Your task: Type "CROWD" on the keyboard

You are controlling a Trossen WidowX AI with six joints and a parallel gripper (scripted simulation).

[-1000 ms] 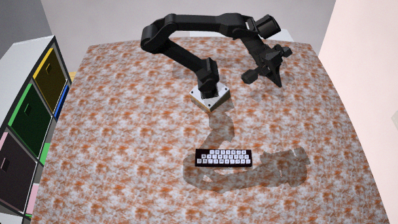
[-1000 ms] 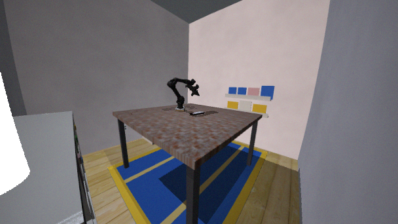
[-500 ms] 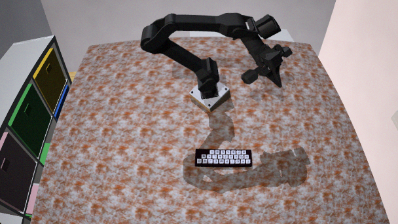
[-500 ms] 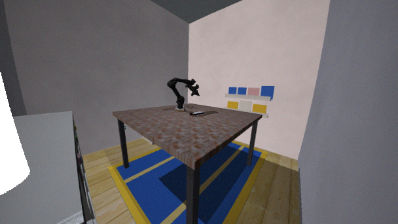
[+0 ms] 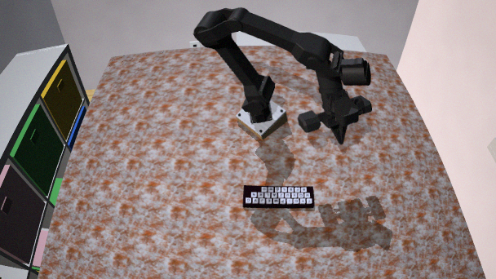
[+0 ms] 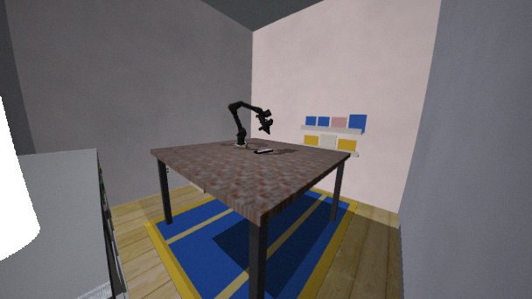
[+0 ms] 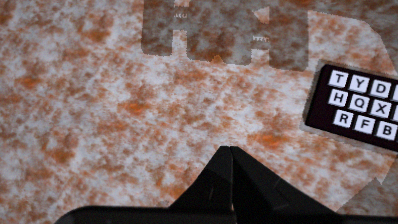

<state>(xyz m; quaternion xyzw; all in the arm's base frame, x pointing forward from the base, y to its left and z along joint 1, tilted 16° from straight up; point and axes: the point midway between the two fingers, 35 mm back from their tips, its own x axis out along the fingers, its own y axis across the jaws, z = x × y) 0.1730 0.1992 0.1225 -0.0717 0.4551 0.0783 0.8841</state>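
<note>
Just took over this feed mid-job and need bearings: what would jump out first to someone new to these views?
The black arm arches high over the mottled orange-and-white table, its shut gripper pointing down with nothing held. A small black keyboard with scrambled white keys lies nearer the camera, apart from the gripper; the wrist view catches just its corner. A cabinet with colour-edged cubbies stands left.

On the counter [image 5: 163,163], the keyboard [image 5: 278,197] lies in front of the arm's base plate [image 5: 280,110]; the hand [image 5: 339,136] hangs to the base plate's right, well apart from the keyboard.
</note>
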